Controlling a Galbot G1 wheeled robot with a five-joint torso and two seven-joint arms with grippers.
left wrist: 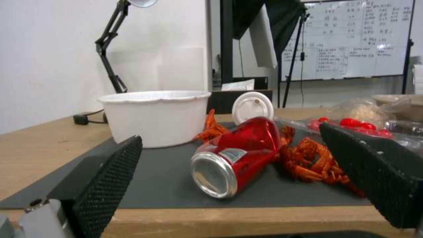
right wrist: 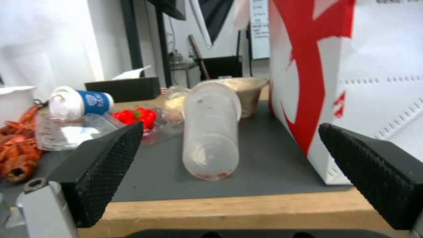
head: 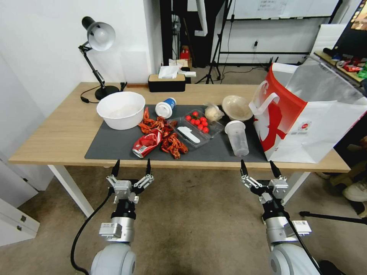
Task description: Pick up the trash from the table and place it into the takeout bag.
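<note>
Around the one dark grey mat (head: 114,151): one crushed red soda can (head: 147,143), one blue-and-white paper cup (head: 165,107), one clear plastic cup (head: 237,138), one beige round bowl (head: 237,107), one white bowl (head: 120,110), one clear tray (head: 197,128) holding eight red tomatoes (head: 198,121). Beside the mat stands one takeout bag (head: 309,118); behind it, one desk lamp (head: 97,49) and one tissue box (head: 167,82).

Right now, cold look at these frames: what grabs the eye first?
The takeout bag, white with red panels, stands at the table's right end and dwarfs everything else. At the mat's front left, the crushed red soda can lies on its side among red crayfish shells, directly ahead of the open left gripper. The clear plastic cup lies tipped over beside the bag, ahead of the open right gripper.
</note>
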